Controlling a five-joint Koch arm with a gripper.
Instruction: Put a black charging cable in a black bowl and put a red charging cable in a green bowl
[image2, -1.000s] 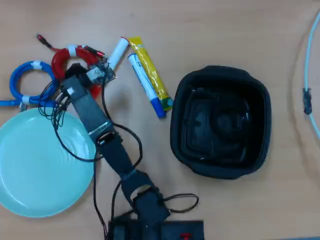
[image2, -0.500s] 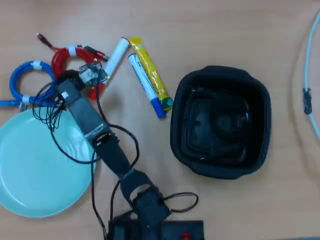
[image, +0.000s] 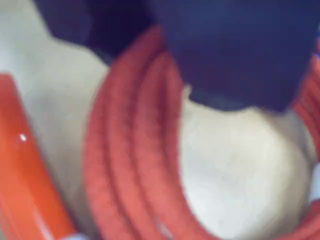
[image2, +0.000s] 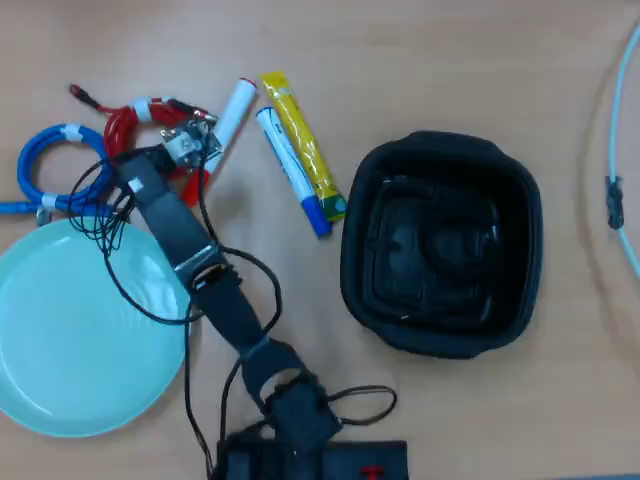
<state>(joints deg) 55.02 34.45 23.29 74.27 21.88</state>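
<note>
The end effector (image2: 186, 160) is seen low over the bright red coiled charging cable with its white band (image2: 130, 125), and its jaws are closed on the strands, though the wrist view is blurred. The coil lies on the wooden bench (image2: 420, 60) above the shallow mint-green round dish (image2: 60, 340), beside a blue coiled cable (image2: 55, 165). The cable is judged light, limp and springy — best pinched across several bundled strands.

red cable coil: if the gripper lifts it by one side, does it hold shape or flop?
The red charging cable would probably sag a little yet stay coiled, since a white band ties its loops. Its loose plug ends would likely dangle. It looks light.
</note>
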